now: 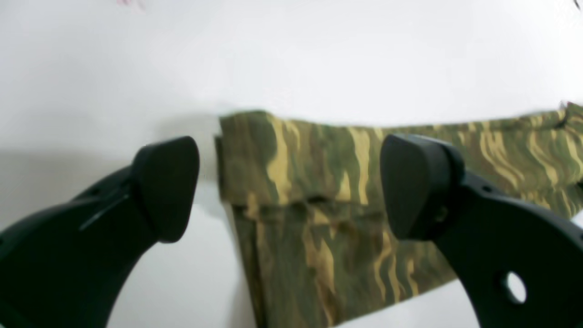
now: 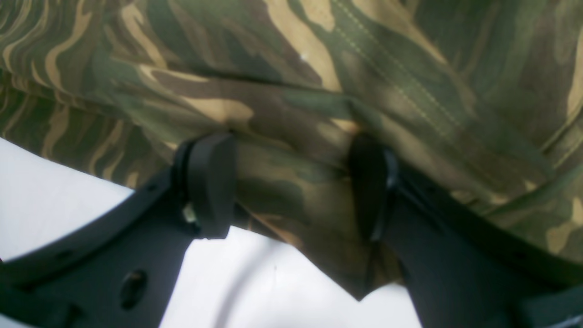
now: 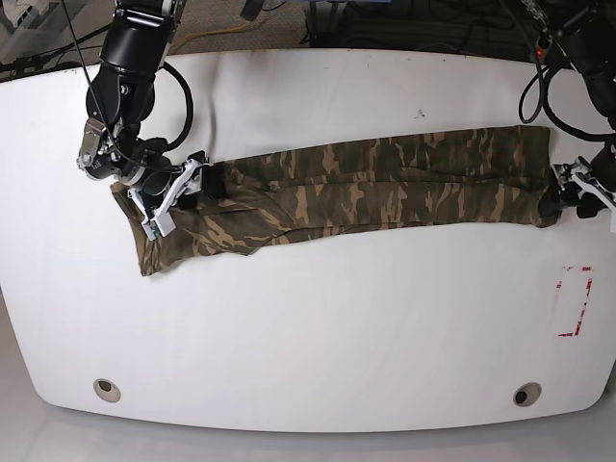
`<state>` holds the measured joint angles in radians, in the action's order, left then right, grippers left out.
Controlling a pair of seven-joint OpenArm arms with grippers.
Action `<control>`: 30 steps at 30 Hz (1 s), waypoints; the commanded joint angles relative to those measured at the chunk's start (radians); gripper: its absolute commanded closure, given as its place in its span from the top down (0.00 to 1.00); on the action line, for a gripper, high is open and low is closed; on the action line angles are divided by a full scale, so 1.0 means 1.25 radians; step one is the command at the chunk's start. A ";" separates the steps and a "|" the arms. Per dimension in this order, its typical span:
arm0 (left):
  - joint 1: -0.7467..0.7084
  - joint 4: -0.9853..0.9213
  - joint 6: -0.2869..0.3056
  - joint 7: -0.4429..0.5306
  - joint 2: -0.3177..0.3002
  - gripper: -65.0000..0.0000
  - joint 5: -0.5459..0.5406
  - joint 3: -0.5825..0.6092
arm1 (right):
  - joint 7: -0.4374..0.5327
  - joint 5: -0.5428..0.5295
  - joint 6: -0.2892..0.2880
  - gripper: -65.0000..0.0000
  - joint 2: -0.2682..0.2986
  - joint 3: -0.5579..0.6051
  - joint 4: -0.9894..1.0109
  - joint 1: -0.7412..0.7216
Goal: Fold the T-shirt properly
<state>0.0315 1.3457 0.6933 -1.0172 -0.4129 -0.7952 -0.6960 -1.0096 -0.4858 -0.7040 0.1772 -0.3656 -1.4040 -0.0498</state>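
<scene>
The T-shirt (image 3: 366,188) lies in a long band across the worktop (image 3: 318,327), its far-edge side folded under. The right gripper (image 2: 291,182) pinches bunched cloth near the worktop's left edge, fingers (image 2: 212,182) half buried. The left gripper (image 1: 289,187) hangs spread and empty, blurred, over the other end.

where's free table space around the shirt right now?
Widest bare stretch of table: everything between the T-shirt and the near edge, bordered on one side by the red-marked rectangle. A second bare band runs between the shirt and the far edge. Crowded at both shirt ends: right gripper and left gripper.
</scene>
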 commanded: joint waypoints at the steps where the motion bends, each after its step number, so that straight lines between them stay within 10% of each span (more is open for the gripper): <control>1: 0.043 0.014 0.004 0.014 -0.025 0.90 0.010 0.028 | -0.024 0.016 0.005 0.57 0.005 0.001 -0.002 -0.003; 17: 0.178 -0.074 0.004 0.018 -0.047 0.88 0.319 0.185 | -0.024 0.015 0.005 0.57 0.004 0.001 0.001 -0.001; 26: 0.189 -0.120 0.004 0.040 -0.047 0.78 0.343 0.268 | -0.024 0.015 0.005 0.57 0.004 0.001 0.001 -0.001; 30: 0.184 -0.121 0.004 0.047 -0.047 0.56 0.345 0.302 | -0.024 0.015 0.005 0.57 -0.002 -0.003 0.001 -0.001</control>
<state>0.2417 1.1809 0.6968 -0.9733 -0.4500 -0.3527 -0.3225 -1.0054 -0.4942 -0.7040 0.1757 -0.3656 -1.3994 -0.0483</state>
